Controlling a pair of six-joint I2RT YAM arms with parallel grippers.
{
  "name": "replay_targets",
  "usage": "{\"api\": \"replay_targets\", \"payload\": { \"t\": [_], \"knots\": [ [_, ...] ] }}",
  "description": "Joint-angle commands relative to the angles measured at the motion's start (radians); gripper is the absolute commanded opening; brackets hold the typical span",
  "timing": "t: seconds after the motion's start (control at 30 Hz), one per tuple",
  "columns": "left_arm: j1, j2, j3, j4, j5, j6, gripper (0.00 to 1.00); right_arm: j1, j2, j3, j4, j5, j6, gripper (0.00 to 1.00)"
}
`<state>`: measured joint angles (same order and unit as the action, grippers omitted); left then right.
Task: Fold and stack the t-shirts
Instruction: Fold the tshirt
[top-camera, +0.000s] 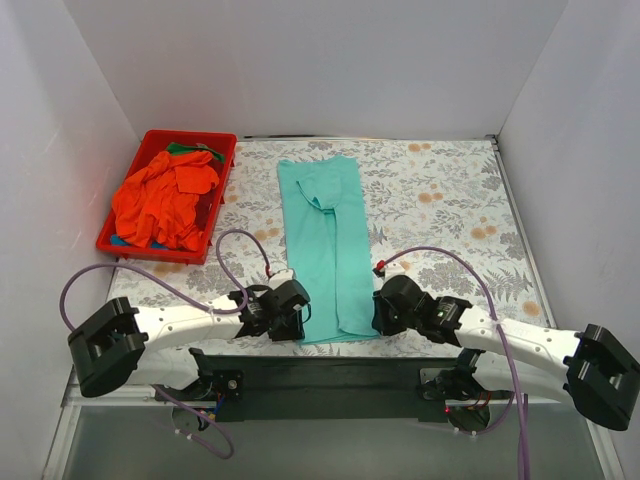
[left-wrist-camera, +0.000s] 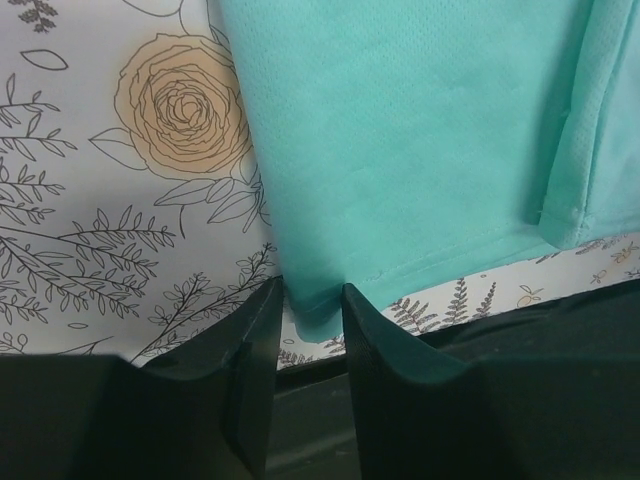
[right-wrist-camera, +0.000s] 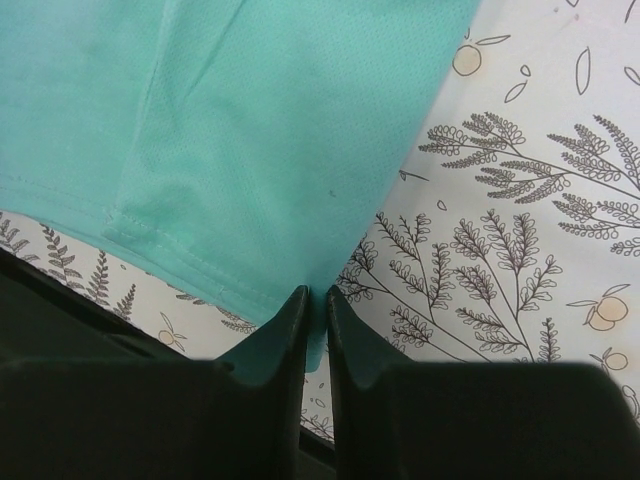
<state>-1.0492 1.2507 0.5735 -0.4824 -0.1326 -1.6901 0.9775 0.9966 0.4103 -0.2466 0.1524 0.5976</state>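
While both arms reach in from the bottom of the top view, your teal t-shirt lies flat in the middle of the floral table cover. Its sides are folded in, so it makes a long narrow strip from upper centre down to the near edge.

Your left gripper is at the strip's lower-left hem corner. Its fingers are close together and teal cloth fills the narrow gap, and it's closing on that corner. Your right gripper is at the lower-right hem corner, fingers almost pressed together with a sliver of teal cloth caught between them. Both corners sit low, just beside the black front bar.

In the upper left of the frame, a red bin holds a crumpled orange-red t-shirt. A bit of green cloth shows at its far end.
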Motion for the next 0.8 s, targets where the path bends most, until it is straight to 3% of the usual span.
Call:
{"api": "replay_targets", "payload": {
  "t": [0.0,0.47,0.77],
  "knots": [
    [-0.025,0.015,0.025,-0.064,-0.058,-0.049,0.28,0.006,-0.021,-0.013,-0.016,0.019,-0.012,0.19],
    [-0.028,0.018,-0.011,-0.021,-0.079,-0.068,0.02,0.006,0.002,-0.018,-0.002,0.029,-0.010,0.19],
    [-0.028,0.001,-0.038,0.031,-0.125,-0.066,0.00,0.006,0.000,-0.005,0.000,0.032,-0.010,0.17]
  ]
}}
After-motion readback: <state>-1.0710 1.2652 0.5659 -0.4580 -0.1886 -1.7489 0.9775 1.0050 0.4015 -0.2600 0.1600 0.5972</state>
